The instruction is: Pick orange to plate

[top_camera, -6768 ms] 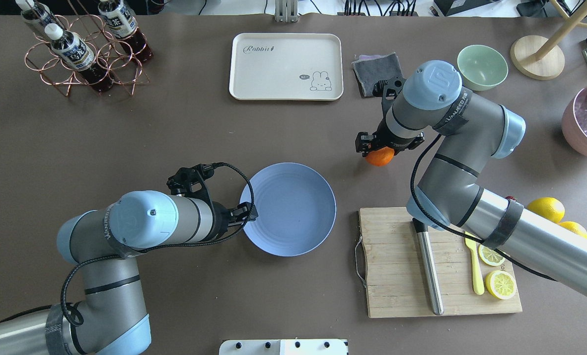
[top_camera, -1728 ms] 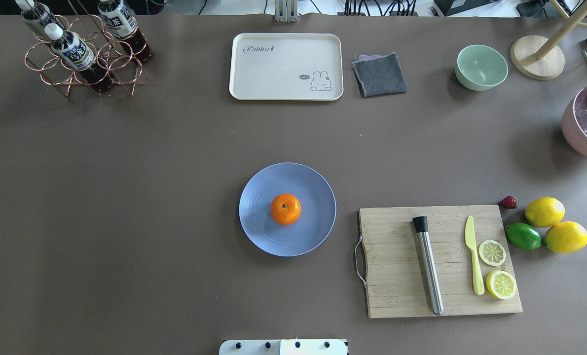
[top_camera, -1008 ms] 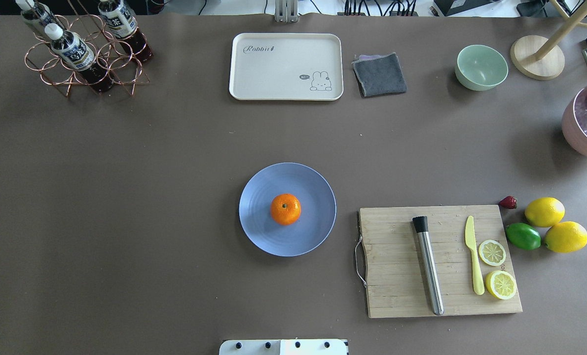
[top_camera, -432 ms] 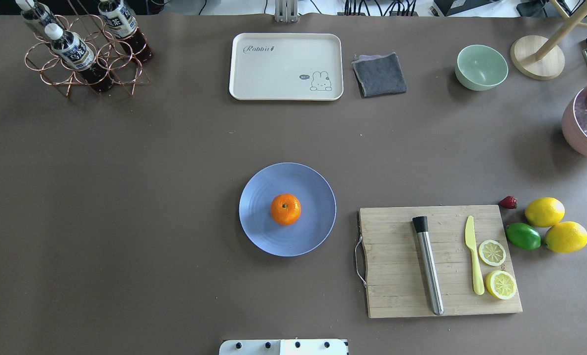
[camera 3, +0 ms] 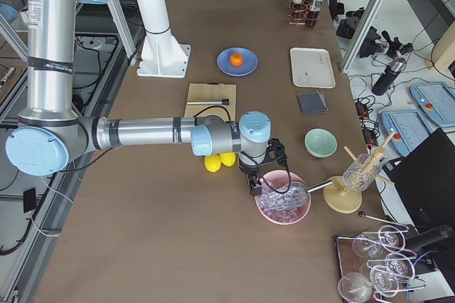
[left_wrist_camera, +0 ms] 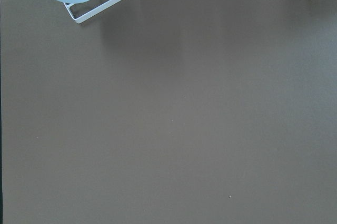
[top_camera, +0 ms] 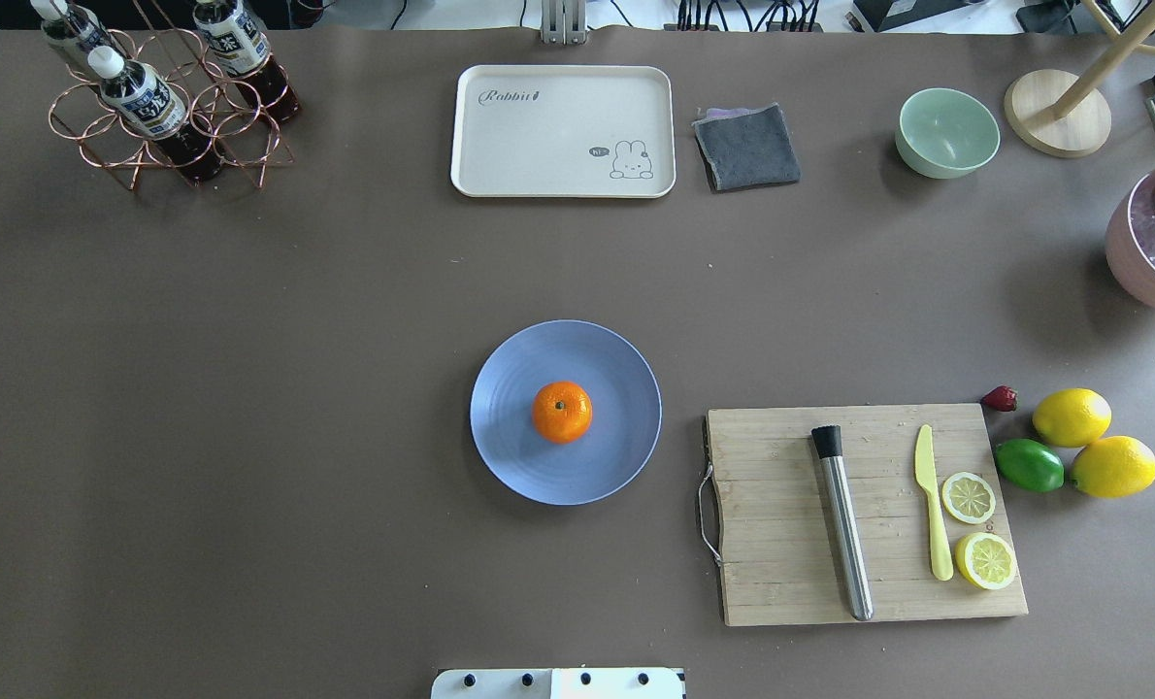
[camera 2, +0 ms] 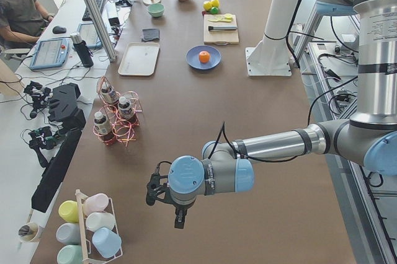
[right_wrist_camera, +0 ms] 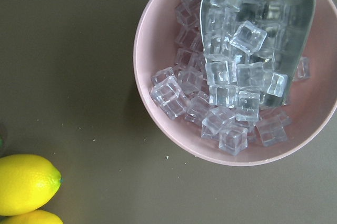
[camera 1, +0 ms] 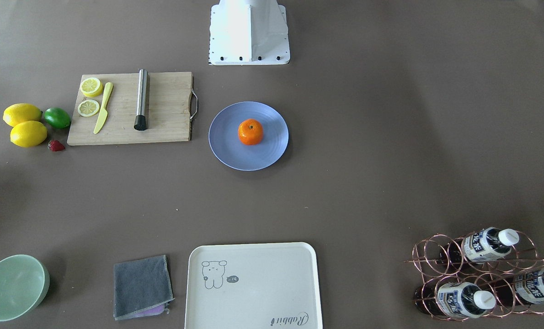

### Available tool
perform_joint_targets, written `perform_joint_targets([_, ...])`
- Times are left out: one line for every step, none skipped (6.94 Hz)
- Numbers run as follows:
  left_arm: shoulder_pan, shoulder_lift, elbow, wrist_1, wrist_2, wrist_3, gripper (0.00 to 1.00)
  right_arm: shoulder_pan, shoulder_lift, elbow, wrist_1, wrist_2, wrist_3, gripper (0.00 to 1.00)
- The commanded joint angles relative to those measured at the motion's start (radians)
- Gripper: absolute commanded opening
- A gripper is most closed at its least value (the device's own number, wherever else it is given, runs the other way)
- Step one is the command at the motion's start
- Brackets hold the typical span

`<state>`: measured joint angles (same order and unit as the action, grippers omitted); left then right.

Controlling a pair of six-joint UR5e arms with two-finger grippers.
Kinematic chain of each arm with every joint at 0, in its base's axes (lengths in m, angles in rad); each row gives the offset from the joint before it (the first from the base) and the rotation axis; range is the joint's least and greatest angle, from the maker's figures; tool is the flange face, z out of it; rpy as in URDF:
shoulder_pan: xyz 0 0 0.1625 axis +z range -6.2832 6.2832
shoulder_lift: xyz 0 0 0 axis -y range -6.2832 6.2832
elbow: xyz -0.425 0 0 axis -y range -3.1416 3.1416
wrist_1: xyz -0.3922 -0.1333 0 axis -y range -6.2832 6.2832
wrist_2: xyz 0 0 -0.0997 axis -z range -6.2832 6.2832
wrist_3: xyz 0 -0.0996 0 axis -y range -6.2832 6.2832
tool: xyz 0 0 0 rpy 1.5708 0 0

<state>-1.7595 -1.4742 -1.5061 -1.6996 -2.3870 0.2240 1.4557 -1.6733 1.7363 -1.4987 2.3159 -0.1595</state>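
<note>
The orange (top_camera: pixel 562 412) sits stem dot up in the middle of the plate (top_camera: pixel 616 369), which lies flat near the centre of the worktop (top_camera: pixel 247 388). Nothing touches the fruit. Just beside the plate, on the robot's right, lies a wooden cutting board (top_camera: pixel 781 524) and past it two lemons (top_camera: pixel 1072 416) and a lime (top_camera: pixel 1029 465). The cream tray (top_camera: pixel 562 131) lies well apart at the far edge.

The left end effector (camera 2: pixel 158 194) hangs over bare worktop near a cup rack (camera 2: pixel 93 227), well apart from the plate; it is spread wide open. The right end effector (camera 3: pixel 254 188) is above the rim of a pink bowl (camera 3: pixel 283 207) of ice cubes (right_wrist_camera: pixel 231 82), and it is wide open too.
</note>
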Motion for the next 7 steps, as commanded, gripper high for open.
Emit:
perform_joint_targets([0.0, 0.006, 0.0, 0.0, -0.006, 0.0, 0.97, 0.0, -0.002, 0.0, 0.0, 0.007, 0.0, 1.0])
perform_joint_targets([0.0, 0.006, 0.0, 0.0, -0.006, 0.0, 0.97, 0.0, -0.009, 0.0, 0.002, 0.014, 0.0, 1.0])
perform_joint_targets([0.0, 0.006, -0.002, -0.002, -0.006, 0.0, 0.97, 0.0, -0.014, 0.0, 0.002, 0.023, -0.002, 1.0])
perform_joint_targets([0.0, 0.006, -0.002, -0.002, -0.004, 0.0, 0.97, 0.0, -0.014, -0.006, 0.003, 0.023, -0.003, 1.0])
perform_joint_targets([0.0, 0.006, -0.002, -0.002, -0.003, 0.0, 0.97, 0.0, -0.016, -0.006, 0.002, 0.023, -0.005, 1.0])
perform_joint_targets([0.0, 0.006, -0.002, -0.002, -0.006, 0.0, 0.97, -0.002, -0.016, -0.007, 0.002, 0.023, -0.005, 1.0])
perform_joint_targets([0.0, 0.006, -0.002, -0.002, -0.006, 0.0, 0.97, 0.0, -0.016, -0.014, 0.003, 0.023, -0.005, 1.0])
